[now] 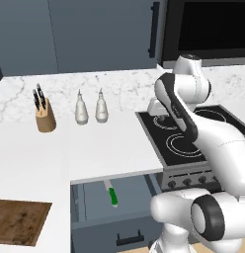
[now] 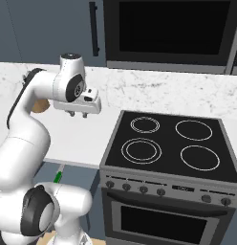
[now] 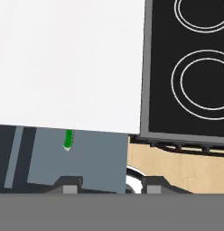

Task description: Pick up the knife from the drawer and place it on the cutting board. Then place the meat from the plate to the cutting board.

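Our white arm holds its pincer [image 2: 78, 115] above the white counter [image 1: 109, 143], just left of the black stove [image 2: 170, 146]; we see its two fingertips [image 3: 72, 185] set a moderate gap apart, with nothing between them. Below the counter's near edge, the blue-grey drawer [image 1: 95, 200] stands pulled open, its black bar handle at the front. The knife [image 1: 112, 195] lies flat on the drawer floor, green handle toward the near side and silver blade pointing back under the counter lip; from the hand camera we see just its green handle [image 3: 68, 140] poking out from beneath the counter's edge. At the near left, the dark brown cutting board [image 1: 20, 222] rests flat on the counter, well apart from the drawer. Farther back on the counter stand a tan knife block [image 1: 45, 116] and two pale bottles [image 1: 81, 109] side by side.
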